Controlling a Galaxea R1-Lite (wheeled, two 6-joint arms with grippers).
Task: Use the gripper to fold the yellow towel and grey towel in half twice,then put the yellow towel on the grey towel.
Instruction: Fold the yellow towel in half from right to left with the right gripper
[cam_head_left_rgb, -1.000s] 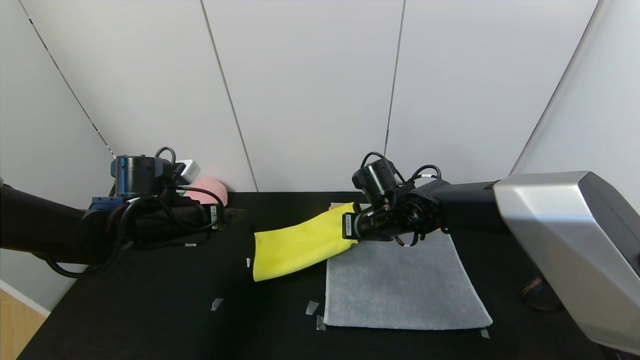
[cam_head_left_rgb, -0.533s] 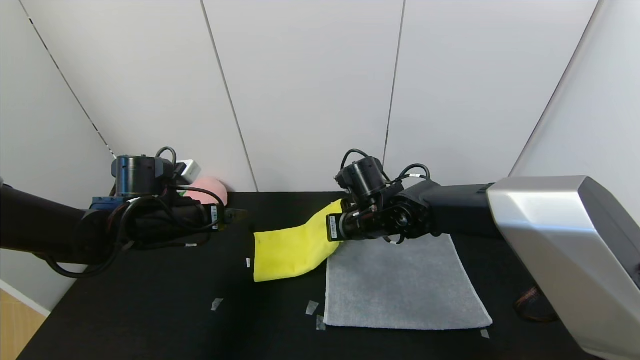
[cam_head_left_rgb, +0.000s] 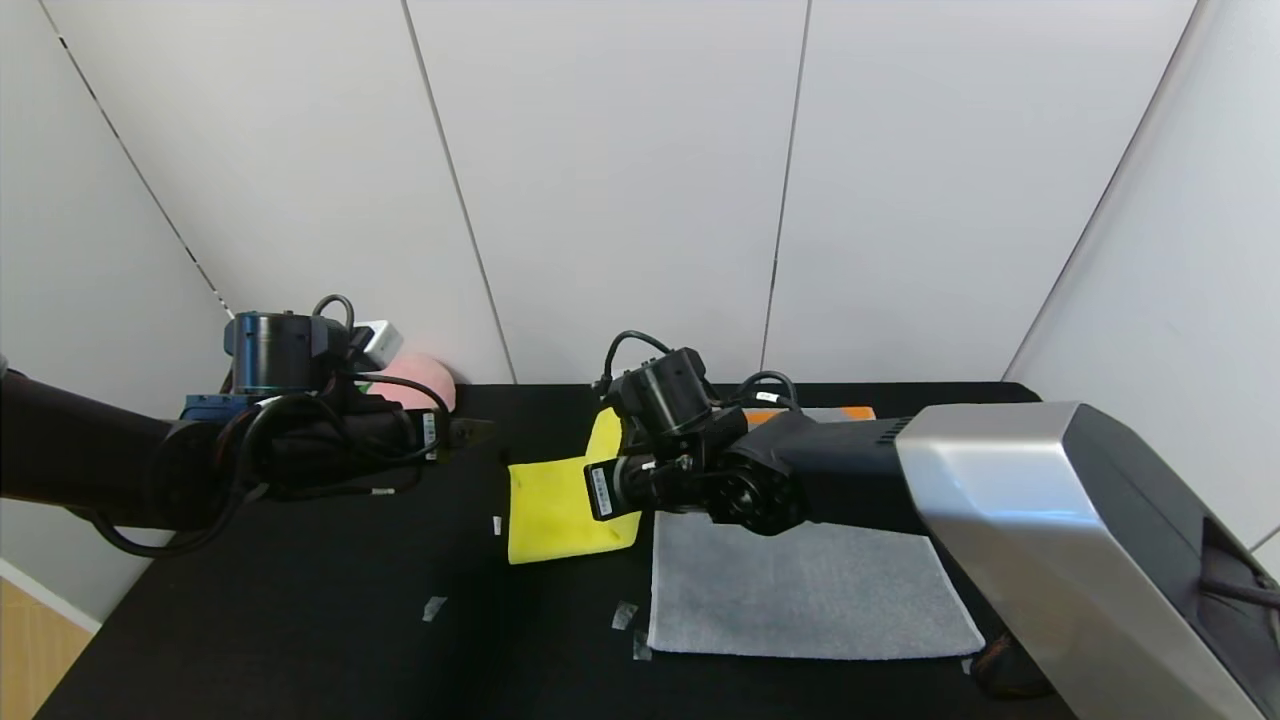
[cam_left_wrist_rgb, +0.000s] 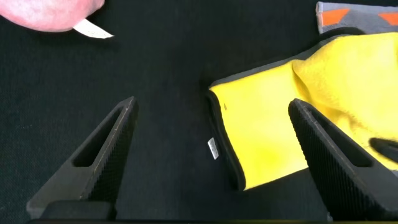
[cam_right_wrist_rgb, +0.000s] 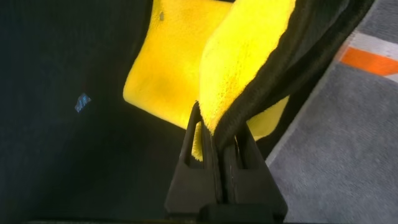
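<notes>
The yellow towel (cam_head_left_rgb: 548, 503) lies on the black table just left of the grey towel (cam_head_left_rgb: 800, 590), with its right end lifted and doubled back over itself. My right gripper (cam_right_wrist_rgb: 217, 127) is shut on that lifted dark-trimmed edge of the yellow towel (cam_right_wrist_rgb: 249, 56) and holds it above the flat part. The grey towel lies flat, its orange band (cam_head_left_rgb: 765, 416) at the far end; it also shows in the right wrist view (cam_right_wrist_rgb: 348, 143). My left gripper (cam_left_wrist_rgb: 211, 134) is open and empty, held above the table left of the yellow towel (cam_left_wrist_rgb: 280, 130).
A pink object (cam_head_left_rgb: 425, 375) sits at the back left by the wall. Small tape marks (cam_head_left_rgb: 432, 607) lie on the black table (cam_head_left_rgb: 300, 620). The right arm's silver housing (cam_head_left_rgb: 1060, 540) covers the right side of the table.
My right gripper has moved left with the yellow towel's edge, from over the grey towel's far corner to over the yellow towel, folding it shorter. The left arm has not moved.
</notes>
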